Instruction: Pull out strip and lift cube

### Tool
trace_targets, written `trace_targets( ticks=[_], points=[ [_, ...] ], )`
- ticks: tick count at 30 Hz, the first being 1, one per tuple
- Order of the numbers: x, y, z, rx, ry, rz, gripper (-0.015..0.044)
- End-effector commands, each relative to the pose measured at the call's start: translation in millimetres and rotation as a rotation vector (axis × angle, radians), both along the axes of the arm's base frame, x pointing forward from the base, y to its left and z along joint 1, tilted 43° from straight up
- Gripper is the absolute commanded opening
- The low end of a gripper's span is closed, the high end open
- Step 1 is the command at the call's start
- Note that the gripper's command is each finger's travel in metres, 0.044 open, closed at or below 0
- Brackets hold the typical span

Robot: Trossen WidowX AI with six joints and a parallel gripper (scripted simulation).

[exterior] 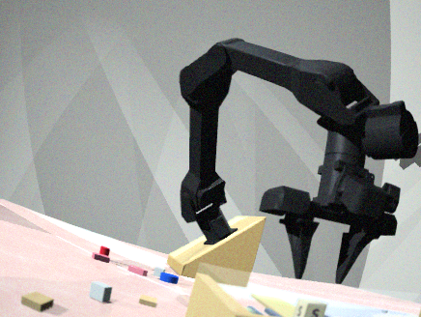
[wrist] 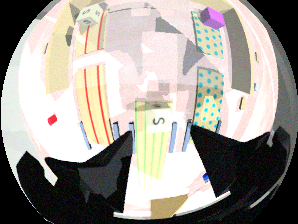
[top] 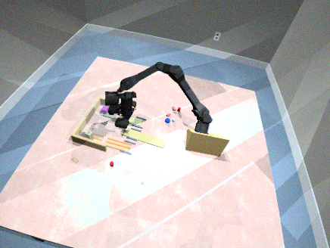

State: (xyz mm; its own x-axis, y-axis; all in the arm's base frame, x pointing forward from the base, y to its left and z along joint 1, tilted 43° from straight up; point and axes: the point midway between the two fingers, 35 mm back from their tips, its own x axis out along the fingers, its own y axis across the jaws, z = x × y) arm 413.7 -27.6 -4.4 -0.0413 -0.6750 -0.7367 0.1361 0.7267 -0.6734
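The green-striped strip (top: 153,140) (wrist: 144,165) shows no gap and extends out of the tray between blue guide rails. A pale cube marked S (wrist: 159,123) sits on its inner end. The red-striped strip (top: 118,144) (wrist: 92,95) is in two pieces with a gap; another S-marked cube (top: 88,132) (wrist: 90,15) sits at its far end. The blue-dotted strip (wrist: 209,95) is also in two pieces, with a purple cube (top: 105,110) (wrist: 212,18) at its far end. My gripper (exterior: 320,280) (wrist: 162,132) is open above the green-striped strip's cube, one finger towards each side.
Low tan walls (top: 89,143) (wrist: 59,60) enclose the far end and sides of the tray. A tan panel (top: 207,143) (exterior: 232,251) stands by the arm's base. A red piece (top: 111,163) (wrist: 52,119) and a blue piece (top: 167,120) (exterior: 169,277) lie outside the tray.
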Motion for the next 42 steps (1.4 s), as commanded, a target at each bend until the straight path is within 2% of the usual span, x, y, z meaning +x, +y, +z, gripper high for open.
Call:
trace_targets(
  ticks=[1,25,37,41,42],
  points=[
    [-1,-7,-9,-0.007,0.013,-0.001,0.0250],
    [-3,-34,-38,-0.010,0.014,-0.001,0.0250],
    [-4,-35,-38,-0.010,0.014,-0.001,0.0250],
    [-2,-34,-36,-0.004,0.005,-0.003,0.0145],
    [-2,-34,-36,-0.004,0.005,-0.003,0.0138]
  ],
)
